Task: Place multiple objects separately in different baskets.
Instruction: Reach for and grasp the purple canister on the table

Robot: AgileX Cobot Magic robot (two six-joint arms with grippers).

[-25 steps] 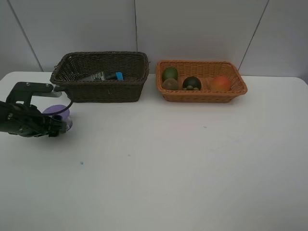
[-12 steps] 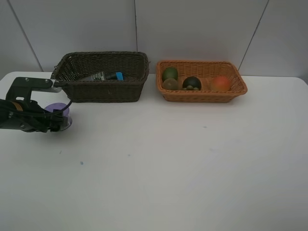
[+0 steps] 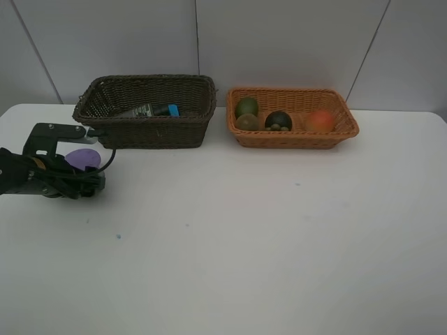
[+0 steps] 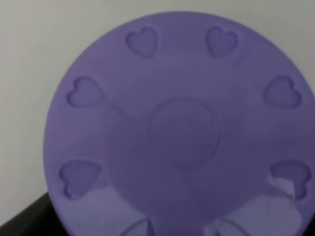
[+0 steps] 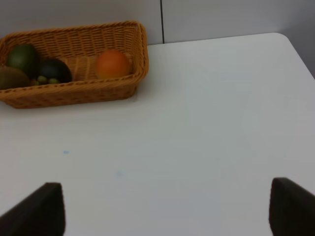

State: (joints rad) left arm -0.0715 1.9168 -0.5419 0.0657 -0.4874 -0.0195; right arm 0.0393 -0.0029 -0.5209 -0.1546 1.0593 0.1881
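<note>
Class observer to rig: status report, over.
Left gripper around purple-lidded jar, grip unclear. Right gripper open, idle. Dark basket just behind; path clear.

Pretty plain setup: a white desk (image 3: 279, 237) with a matte top and a few tiny blue specks (image 3: 118, 236) on it. Behind it sits a pale grey panelled wall (image 3: 279, 42), split by thin dark seams, one vertical, the others slanted. Lighting is soft and even, with no hard shadows.
</note>
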